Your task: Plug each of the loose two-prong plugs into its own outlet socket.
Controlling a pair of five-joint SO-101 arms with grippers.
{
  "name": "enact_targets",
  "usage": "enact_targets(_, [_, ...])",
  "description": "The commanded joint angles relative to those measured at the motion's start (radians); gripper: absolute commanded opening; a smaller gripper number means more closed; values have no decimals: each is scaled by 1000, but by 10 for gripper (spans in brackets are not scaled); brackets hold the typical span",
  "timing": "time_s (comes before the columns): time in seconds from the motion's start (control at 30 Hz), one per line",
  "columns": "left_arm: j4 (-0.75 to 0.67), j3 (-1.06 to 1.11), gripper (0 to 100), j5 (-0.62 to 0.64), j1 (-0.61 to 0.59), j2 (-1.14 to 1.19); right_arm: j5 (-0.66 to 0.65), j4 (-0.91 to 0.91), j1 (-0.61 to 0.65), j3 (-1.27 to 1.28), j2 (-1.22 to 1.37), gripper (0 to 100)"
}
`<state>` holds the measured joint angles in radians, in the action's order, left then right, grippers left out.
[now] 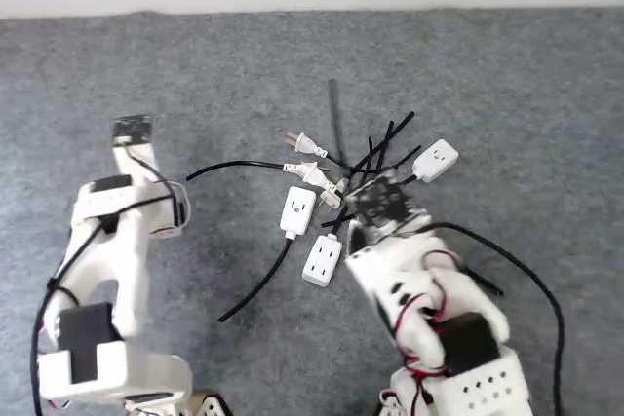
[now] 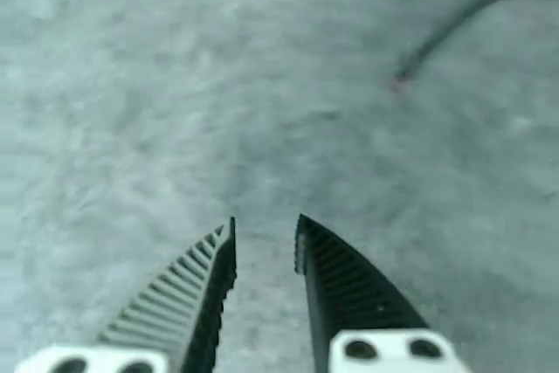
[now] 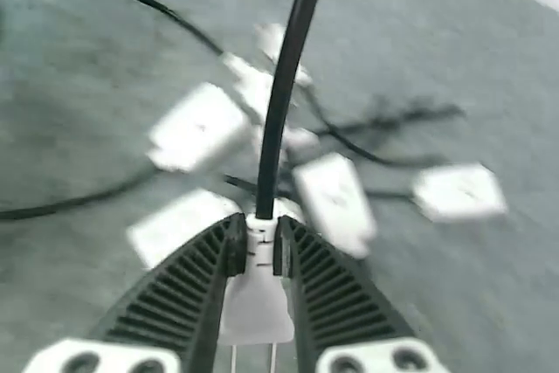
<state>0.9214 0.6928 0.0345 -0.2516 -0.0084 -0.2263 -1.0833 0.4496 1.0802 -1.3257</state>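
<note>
Right hand (image 3: 258,220) clamps a white two-prong plug (image 3: 256,294) between its ribbed black fingers (image 3: 336,294); the plug body fills the gap and its two thin prongs point back toward the wrist camera. The held plug's black cord (image 3: 286,85) runs straight out past the fingertips and over the grey surface (image 1: 507,75). Beyond the fingertips lie several white blocks, too blurred to tell apart. In the high view this hand sits in the middle of the surface among a tangle of black cords (image 1: 385,143). Three white sockets lie around it. The near socket (image 1: 297,209) is just beside the hand, the low socket (image 1: 322,258) lies close to the arm, and the far socket (image 1: 436,160) is on the hand's other side. Two loose plugs lie close together near the near socket, the upper plug (image 1: 310,146) and the lower plug (image 1: 317,177), neither seated in a socket. Well apart from the tangle, the left hand (image 2: 265,231) is over bare surface, its fingers a narrow gap apart with nothing between them. The end of a stray cord (image 2: 410,67) lies ahead of it.
</note>
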Motion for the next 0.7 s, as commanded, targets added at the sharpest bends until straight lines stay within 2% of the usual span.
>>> enact_targets(0.0, [-32, -13, 105, 68, 61, -29, 40, 51, 148, -54, 19, 8])
enact_targets(0.07, [-26, -59, 105, 120, 83, 18, 35, 59, 232, -54, 22, 8])
enact_targets(0.17, [37, -160, 105, 89, 92, 104, 34, 76, 361, -58, 24, 8])
enact_targets(0.27, [121, -222, 105, -55, 135, 146, -25, 73, 453, -66, 24, 8])
enact_targets(0.33, [141, -220, 105, -161, 173, 135, -49, 71, 472, -63, 25, 8])
enact_targets(0.47, [104, -120, 105, -276, 236, 44, -52, 71, 472, -35, 25, 8])
enact_targets(0.67, [-51, 185, 105, -425, 345, -253, -57, 107, 470, 35, 25, 8])
